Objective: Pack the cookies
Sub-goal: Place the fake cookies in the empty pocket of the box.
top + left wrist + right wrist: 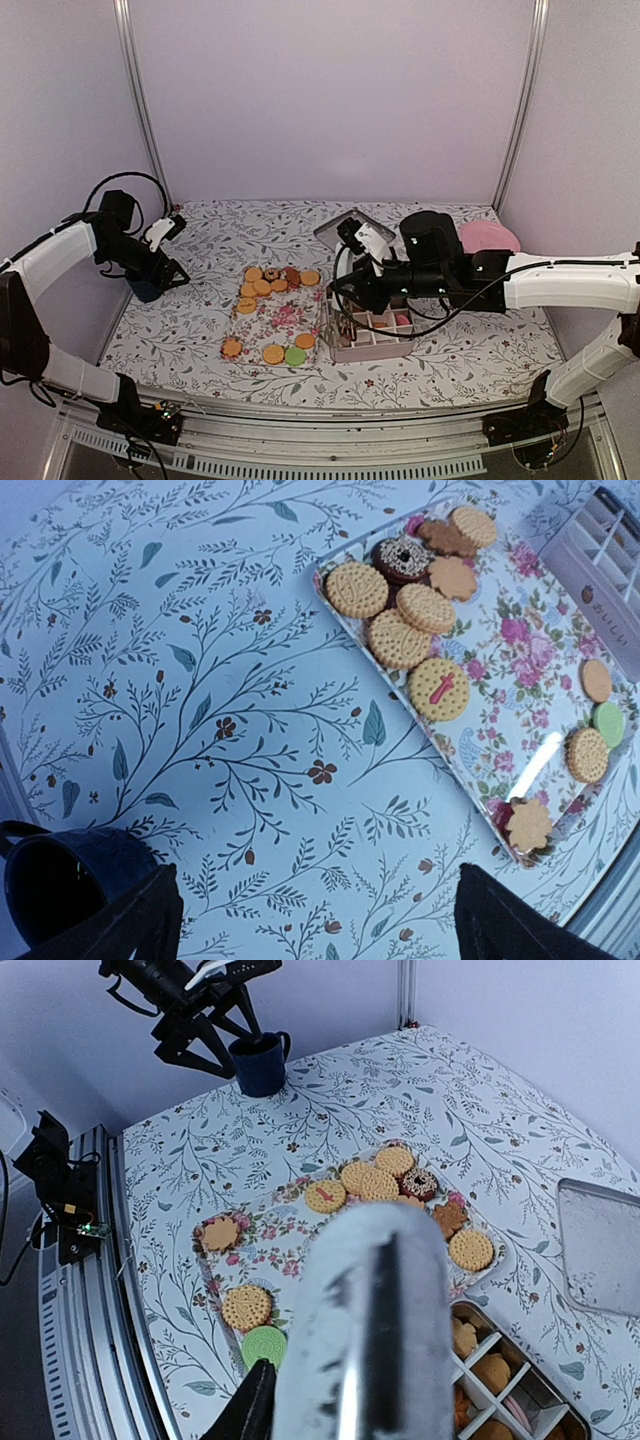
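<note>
The cookies (270,281) lie on a floral tray (285,318): a cluster at its far end and a few, one of them green (295,355), at its near end. They also show in the left wrist view (410,620) and the right wrist view (375,1180). A divided box (372,336) right of the tray holds several cookies (490,1370). My right gripper (345,290) is over the box's left edge, shut on silver metal tongs (370,1310) that hide one finger. My left gripper (320,930) is open and empty beside a dark blue cup (50,880).
The blue cup (148,285) stands at the far left of the table. A silver lid (345,228) lies behind the box. A pink plate (490,237) is at the back right. The cloth has a leaf pattern.
</note>
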